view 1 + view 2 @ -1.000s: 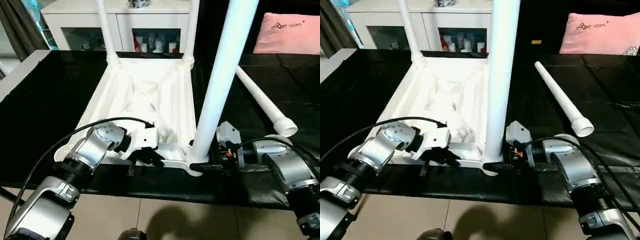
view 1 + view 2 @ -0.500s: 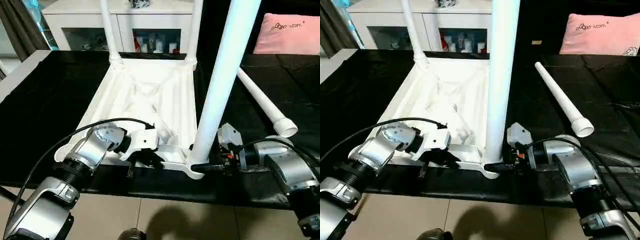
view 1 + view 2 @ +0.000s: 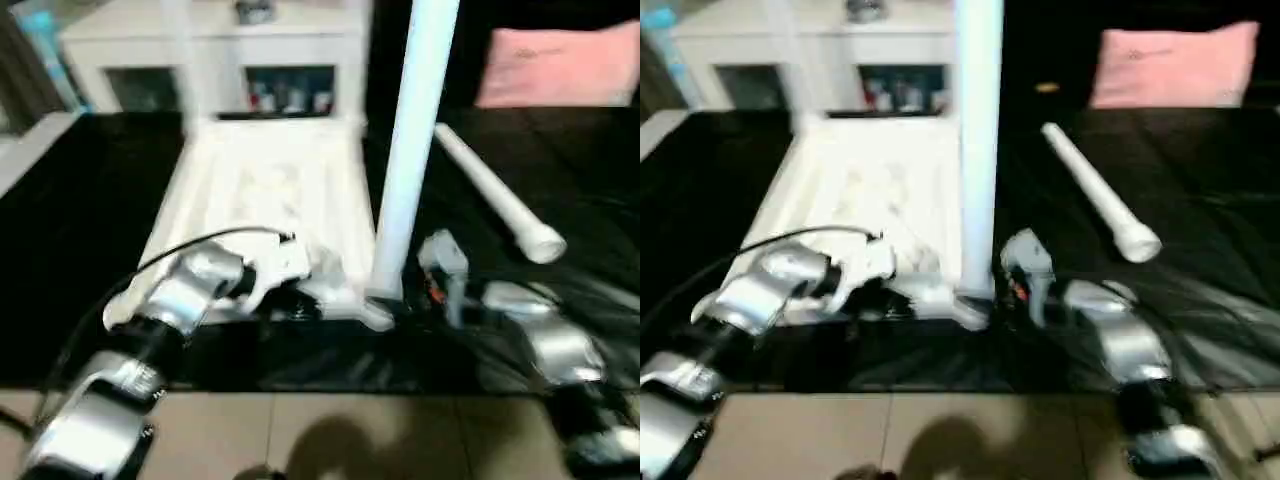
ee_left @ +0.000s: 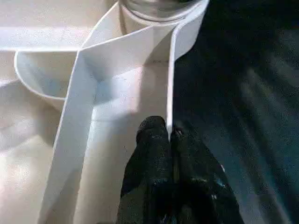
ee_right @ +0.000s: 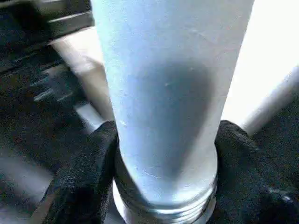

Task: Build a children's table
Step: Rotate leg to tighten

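While our right fingers grip the base of the upright leg, one on each side just above its threaded end, the leg's long axis rises straight up from the near right corner socket of the upturned tabletop. Our left fingers are pinched on the tabletop's thin near rim, just left of that socket, steadying it. Farther right, well apart on the black table, lies the loose leg.

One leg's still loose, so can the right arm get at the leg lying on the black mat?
Probably not yet: the right gripper is clamped on the upright leg. The loose leg lies unobstructed beyond it.
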You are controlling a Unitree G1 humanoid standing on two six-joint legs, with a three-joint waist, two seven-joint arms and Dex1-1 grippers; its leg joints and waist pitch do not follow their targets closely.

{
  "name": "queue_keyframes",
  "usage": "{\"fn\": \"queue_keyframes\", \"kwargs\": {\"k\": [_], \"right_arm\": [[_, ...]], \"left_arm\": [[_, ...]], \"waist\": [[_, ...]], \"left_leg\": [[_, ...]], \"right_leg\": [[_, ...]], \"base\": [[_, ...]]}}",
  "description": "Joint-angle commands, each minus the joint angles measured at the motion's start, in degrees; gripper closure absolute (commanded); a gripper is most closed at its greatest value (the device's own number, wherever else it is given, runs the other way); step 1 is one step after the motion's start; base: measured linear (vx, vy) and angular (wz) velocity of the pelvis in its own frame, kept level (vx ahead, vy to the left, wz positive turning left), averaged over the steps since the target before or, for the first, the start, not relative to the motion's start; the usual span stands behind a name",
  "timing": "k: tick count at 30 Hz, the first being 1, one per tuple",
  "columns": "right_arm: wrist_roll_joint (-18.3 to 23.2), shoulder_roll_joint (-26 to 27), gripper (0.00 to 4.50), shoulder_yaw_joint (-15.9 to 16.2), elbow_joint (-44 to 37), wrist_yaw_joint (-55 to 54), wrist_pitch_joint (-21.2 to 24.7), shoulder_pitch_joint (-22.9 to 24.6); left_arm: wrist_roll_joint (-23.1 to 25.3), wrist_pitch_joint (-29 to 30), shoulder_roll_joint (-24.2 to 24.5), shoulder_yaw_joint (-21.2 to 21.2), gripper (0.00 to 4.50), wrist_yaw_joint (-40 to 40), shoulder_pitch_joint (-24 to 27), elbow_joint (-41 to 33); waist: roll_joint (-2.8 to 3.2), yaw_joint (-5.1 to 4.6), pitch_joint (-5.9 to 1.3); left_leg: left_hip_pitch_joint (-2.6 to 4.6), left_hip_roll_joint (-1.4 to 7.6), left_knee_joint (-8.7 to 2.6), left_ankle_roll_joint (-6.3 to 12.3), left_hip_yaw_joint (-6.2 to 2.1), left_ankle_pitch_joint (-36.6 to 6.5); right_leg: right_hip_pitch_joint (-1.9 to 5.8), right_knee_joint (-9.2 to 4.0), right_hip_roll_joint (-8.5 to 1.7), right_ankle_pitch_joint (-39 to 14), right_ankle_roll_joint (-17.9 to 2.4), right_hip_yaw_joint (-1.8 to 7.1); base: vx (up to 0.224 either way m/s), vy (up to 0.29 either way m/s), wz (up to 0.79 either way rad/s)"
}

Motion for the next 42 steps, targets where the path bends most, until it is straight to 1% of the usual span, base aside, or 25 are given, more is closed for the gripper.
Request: {"fn": "queue_keyframes", "kwargs": {"k": [1, 2, 3, 4, 6, 7, 11, 12, 14, 15, 16, 20, 21, 23, 24, 26, 28, 30, 31, 33, 35, 37, 39, 41, 42], "right_arm": [[-2.32, 3.48, 1.81, 3.01, 4.92, -5.19, 3.76, 0.97], [-2.25, 6.42, 1.81, 1.93, 7.14, -10.11, 4.42, -0.33], [-2.00, 8.21, 1.82, 1.09, 8.52, -13.16, 4.77, -1.28], [-2.00, 8.21, 1.82, 1.09, 8.52, -13.16, 4.77, -1.28], [-0.68, 12.13, 1.82, -1.61, 11.35, -19.67, 6.34, -3.58], [-0.68, 12.13, 1.82, -1.61, 11.35, -19.67, 6.34, -3.58], [-0.79, 13.09, 1.82, -2.42, 13.43, -22.33, 6.26, -5.03], [-0.75, 13.31, 1.82, -2.87, 13.82, -22.74, 5.55, -5.31], [-0.97, 13.74, 1.82, -3.63, 14.29, -23.63, 4.55, -5.59], [-1.19, 14.00, 1.26, -4.21, 14.46, -24.47, 3.82, -5.69], [-1.10, 14.22, 1.12, -4.92, 13.99, -24.65, 2.86, -5.61], [0.04, 14.09, 0.90, -6.11, 11.96, -24.01, 0.62, -5.11], [0.38, 13.92, 0.68, -6.17, 11.20, -23.49, 0.19, -4.82], [0.71, 13.69, 0.57, -6.20, 10.27, -22.93, -0.14, -4.43], [0.65, 13.60, 0.46, -6.10, 10.14, -22.80, -0.23, -4.37], [0.78, 10.50, 0.30, -5.28, 5.89, -18.68, -1.40, -1.92], [0.78, 10.50, 0.21, -5.28, 5.89, -18.68, -1.40, -1.92], [2.66, 4.72, 0.05, -5.77, -1.57, -10.61, -2.62, 2.26], [2.67, 4.69, 0.05, -5.78, -1.60, -10.57, -2.62, 2.28], [4.99, -0.68, 0.05, -5.97, -7.10, -2.33, -3.07, 4.97], [5.34, -2.03, 0.05, -5.85, -8.11, -0.47, -3.18, 5.49], [6.04, -5.45, 0.05, -5.21, -9.91, 3.99, -3.14, 6.36], [6.55, -7.85, 0.05, -4.60, -11.23, 7.55, -3.07, 6.92], [6.96, -10.18, 0.05, -3.72, -12.61, 11.25, -2.83, 7.45], [6.83, -10.85, 0.05, -3.30, -12.81, 12.17, -3.03, 7.49]], "left_arm": [[-2.06, 1.70, -3.39, 2.85, 4.50, 5.98, -3.33, -1.71], [-2.33, 3.63, -5.69, 4.66, 4.50, 11.34, -4.31, -0.88], [-2.65, 4.75, -7.24, 5.98, 4.50, 14.99, -5.01, -0.18], [-2.65, 4.75, -7.24, 5.98, 4.50, 14.99, -5.01, -0.18], [-3.42, 6.89, -10.42, 8.90, 4.50, 22.19, -6.63, 1.05], [-3.42, 6.89, -10.42, 8.90, 4.50, 22.19, -6.63, 1.05], [-3.62, 7.15, -11.37, 9.47, 4.50, 23.52, -7.27, 1.11], [-3.34, 7.25, -11.50, 9.16, 4.50, 23.21, -7.14, 0.79], [-2.87, 7.64, -11.69, 8.90, 4.50, 23.12, -6.95, 0.44], [-2.58, 8.02, -11.76, 8.70, 4.50, 22.96, -6.74, 0.17], [-2.40, 8.27, -11.75, 8.68, 4.50, 22.97, -6.56, 0.10], [-2.30, 8.14, -11.20, 8.56, 4.50, 23.03, -6.58, 0.67], [-2.28, 7.98, -10.99, 8.50, 4.50, 22.85, -6.57, 0.72], [-2.27, 7.91, -10.75, 8.43, 4.50, 22.47, -6.53, 0.71], [-2.25, 7.87, -10.69, 8.39, 4.50, 22.37, -6.51, 0.68], [-1.93, 6.37, -8.46, 7.05, 4.50, 18.62, -5.46, -0.10], [-1.93, 6.37, -8.46, 7.05, 4.50, 18.62, -5.46, -0.10], [-1.64, 2.51, -4.13, 4.98, 4.50, 11.67, -3.30, -1.01], [-1.64, 2.49, -4.12, 4.98, 4.50, 11.64, -3.29, -1.01], [-1.88, -2.43, -0.80, 3.54, 4.50, 5.78, -1.69, -1.07], [-1.89, -3.06, -0.11, 3.23, 4.50, 4.64, -1.41, -1.08], [-1.69, -4.07, 1.40, 2.68, 4.50, 2.50, -1.13, -0.81], [-1.73, -5.33, 2.47, 2.58, 4.50, 0.93, -1.15, -0.39], [-2.23, -6.83, 3.63, 2.41, 4.50, -1.37, -1.09, -0.33], [-2.64, -7.48, 4.05, 2.35, 4.50, -2.57, -0.85, -0.63]], "waist": [[-0.55, -0.39, -2.79], [-0.29, -0.42, -2.90], [-0.62, -0.80, -2.89], [-0.65, -0.71, -2.93], [-0.60, -0.82, -2.96], [-0.64, -0.73, -3.16], [-0.64, -0.63, -3.43], [-0.33, -0.57, -3.55], [-0.39, -0.65, -3.65], [-0.43, -0.63, -3.70], [-0.19, -0.53, -3.94], [-0.45, -0.54, -4.33], [-0.39, -0.52, -4.38], [-0.38, -0.54, -4.33], [-0.38, -0.57, -4.21], [-0.25, -0.51, -4.05], [-0.42, -0.43, -4.13], [-0.43, -0.38, -4.08], [-0.47, -0.25, -4.13], [-0.57, 0.00, -4.27], [-0.50, 0.36, -4.31], [-0.55, 0.39, -4.14], [-0.56, 0.96, -4.00], [-0.93, 1.52, -4.08], [-0.85, 1.77, -4.12]], "left_leg": [[1.43, 1.37, -5.10, -3.09, -1.22, -23.53], [1.62, 1.41, -5.01, -3.06, -1.30, -23.77], [1.62, 1.26, -4.81, -2.74, -1.03, -23.30], [1.62, 1.23, -4.88, -2.32, -1.15, -22.77], [1.39, 1.25, -4.92, -1.67, -0.94, -21.29], [1.52, 1.30, -4.89, -1.50, -0.97, -20.65], [1.06, 1.30, -4.75, -0.26, -0.86, -17.38], [0.96, 1.28, -4.66, 0.05, -0.87, -16.21], [0.85, 1.28, -4.54, 0.51, -0.79, -14.89], [0.83, 1.26, -4.47, 0.77, -0.77, -14.21], [1.01, 1.28, -4.37, 1.21, -0.75, -12.83], [0.77, 1.33, -3.98, 3.34, -0.68, -8.44], [0.70, 1.26, -3.79, 4.31, -0.67, -6.76], [0.57, 1.25, -3.68, 5.35, -0.61, -6.12], [0.61, 1.31, -3.76, 5.43, -0.58, -7.06], [0.72, 1.43, -3.91, 5.07, -0.57, -8.55], [0.59, 1.46, -3.90, 5.02, -0.63, -8.42], [0.60, 1.45, -3.83, 5.18, -0.59, -8.70], [0.53, 1.54, -3.78, 5.55, -0.64, -8.28], [0.57, 1.57, -3.59, 6.17, -0.61, -7.81], [0.53, 1.68, -3.47, 6.73, -0.58, -6.58], [0.66, 1.75, -3.54, 6.58, -0.48, -7.67], [0.88, 1.96, -3.64, 6.02, -0.38, -9.49], [0.86, 2.02, -3.54, 5.80, -0.31, -8.83], [0.82, 2.04, -3.51, 5.83, -0.33, -8.21]], "right_leg": [[1.29, -5.93, -2.90, -22.59, -10.58, 1.25], [1.27, -5.94, -2.95, -22.57, -10.56, 1.30], [1.04, -5.99, -2.89, -21.98, -11.08, 1.48], [1.21, -6.29, -2.83, -22.20, -10.81, 1.33], [1.12, -6.12, -2.68, -19.61, -11.08, 1.50], [1.21, -6.08, -2.61, -18.11, -11.32, 1.45], [1.67, -5.67, -2.55, -12.28, -11.88, 1.43], [1.79, -5.47, -2.57, -10.11, -12.28, 1.42], [1.91, -5.22, -2.51, -6.92, -12.94, 1.39], [2.03, -5.08, -2.51, -5.51, -13.28, 1.35], [2.17, -4.89, -2.51, -3.12, -13.78, 1.26], [2.60, -4.36, -2.57, 4.55, -15.05, 1.11], [2.61, -4.10, -2.48, 6.84, -15.48, 1.02], [2.58, -4.08, -2.50, 7.72, -15.91, 0.92], [2.54, -4.21, -2.53, 6.31, -15.99, 0.89], [2.49, -4.46, -2.53, 3.88, -15.72, 0.92], [2.71, -4.35, -2.49, 4.06, -15.13, 0.99], [2.75, -4.52, -2.51, 3.77, -14.87, 1.03], [2.84, -4.40, -2.54, 4.58, -14.91, 1.05], [2.83, -4.33, -2.50, 5.57, -14.99, 1.06], [2.65, -3.98, -2.36, 7.14, -14.93, 1.04], [2.34, -4.04, -2.31, 5.47, -15.46, 0.95], [2.12, -4.33, -2.50, 1.26, -15.48, 1.06], [2.11, -4.24, -2.56, 1.38, -15.43, 1.18], [2.05, -4.09, -2.57, 1.91, -15.43, 1.19]], "base": [[0.000, 0.000, 0.00], [0.000, 0.000, 0.00], [0.000, 0.000, 0.00], [0.000, 0.000, 0.00], [0.000, 0.000, 0.00], [0.000, 0.000, 0.00], [0.000, 0.000, 0.00], [0.000, 0.000, 0.00], [0.000, 0.000, 0.00], [0.000, 0.000, 0.00], [0.000, 0.000, 0.00], [0.000, 0.000, 0.00], [0.000, 0.000, 0.00], [0.000, 0.000, 0.00], [0.000, 0.000, 0.00], [0.000, 0.000, 0.00], [0.000, 0.000, 0.00], [0.000, 0.000, 0.00], [0.000, 0.000, 0.00], [0.000, 0.000, 0.00], [0.000, 0.000, 0.00], [0.000, 0.000, 0.00], [0.000, 0.000, 0.00], [0.000, 0.000, 0.00], [0.000, 0.000, 0.00]]}}
